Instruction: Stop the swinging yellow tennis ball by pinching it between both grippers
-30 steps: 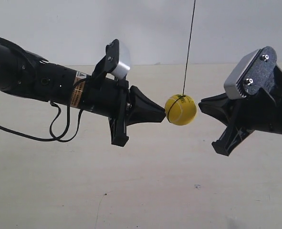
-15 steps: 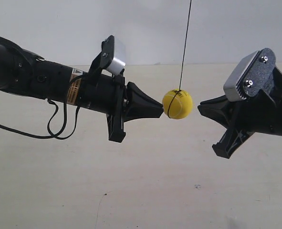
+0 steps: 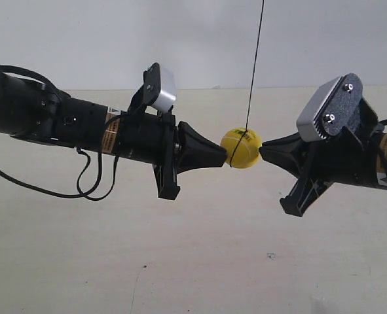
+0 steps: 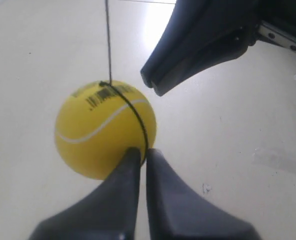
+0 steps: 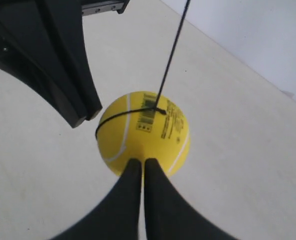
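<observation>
Jaws clenched on both my left gripper (image 4: 139, 152) and right gripper (image 5: 138, 162), wedge tips pressed against the yellow tennis ball (image 3: 241, 148), which hangs on its string (image 3: 254, 65) between them. Half a second ago my right tip stood clear of the ball; now it's touching. Looks pinched, swing likely stopped.

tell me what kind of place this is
Likely a robot lab test setup: a bare pale table, a plain white wall, and a yellow ball hung on a black string between the left hand and right hand.
</observation>
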### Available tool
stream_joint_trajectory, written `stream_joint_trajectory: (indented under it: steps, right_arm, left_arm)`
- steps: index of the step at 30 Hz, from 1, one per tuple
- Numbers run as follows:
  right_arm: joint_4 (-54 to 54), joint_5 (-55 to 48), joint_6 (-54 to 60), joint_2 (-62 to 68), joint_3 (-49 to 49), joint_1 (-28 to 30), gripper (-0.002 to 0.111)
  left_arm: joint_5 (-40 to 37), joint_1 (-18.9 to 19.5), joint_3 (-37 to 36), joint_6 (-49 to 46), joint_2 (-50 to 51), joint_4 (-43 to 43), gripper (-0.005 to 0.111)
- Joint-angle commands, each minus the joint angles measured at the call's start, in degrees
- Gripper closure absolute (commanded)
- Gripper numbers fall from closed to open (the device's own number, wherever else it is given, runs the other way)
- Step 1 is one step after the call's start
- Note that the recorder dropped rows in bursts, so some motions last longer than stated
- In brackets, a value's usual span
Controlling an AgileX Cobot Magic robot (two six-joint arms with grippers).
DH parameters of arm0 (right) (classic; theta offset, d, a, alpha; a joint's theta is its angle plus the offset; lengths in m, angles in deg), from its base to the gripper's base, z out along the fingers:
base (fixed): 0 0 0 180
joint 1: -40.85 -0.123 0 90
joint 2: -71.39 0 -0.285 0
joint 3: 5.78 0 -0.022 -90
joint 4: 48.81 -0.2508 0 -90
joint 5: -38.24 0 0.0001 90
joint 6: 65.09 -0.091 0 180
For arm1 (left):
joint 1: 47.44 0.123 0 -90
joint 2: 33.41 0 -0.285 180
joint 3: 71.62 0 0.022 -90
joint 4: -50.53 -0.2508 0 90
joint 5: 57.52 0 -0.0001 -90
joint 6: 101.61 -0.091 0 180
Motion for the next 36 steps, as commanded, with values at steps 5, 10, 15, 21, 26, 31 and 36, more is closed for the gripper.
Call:
stream_joint_trajectory:
  steps: [5,10,15,21,26,31,36]
  right_arm:
    - [-0.3,0.8,0.6,0.0,-0.3,0.0,0.108]
    - [-0.3,-0.2,0.9,0.0,-0.3,0.0,0.108]
    - [-1.0,-1.7,1.6,0.0,-0.3,0.0,0.108]
    - [-1.4,-2.8,1.9,0.0,-0.3,0.0,0.108]
    - [-2.0,-2.8,2.6,0.0,-0.3,0.0,0.108]
    - [-2.9,-2.3,3.0,0.0,-0.3,0.0,0.108]
    - [-2.9,-1.6,3.0,0.0,-0.3,0.0,0.108]
  left_arm:
    - [0.6,0.1,0.2,-0.7,0.0,1.0,0.102]
    - [0.3,0.1,0.2,-0.7,0.0,1.0,0.102]
    - [-1.4,0.1,0.2,-0.9,-0.2,1.0,0.102]
    - [-6.0,0.1,0.2,-0.9,-1.5,1.1,0.102]
    - [-12.8,0.2,0.2,-1.5,-2.9,2.9,0.102]
    - [-8.4,0.2,0.2,-6.1,-2.1,7.4,0.102]
    - [-6.2,0.2,0.2,-5.5,-2.2,7.8,0.102]
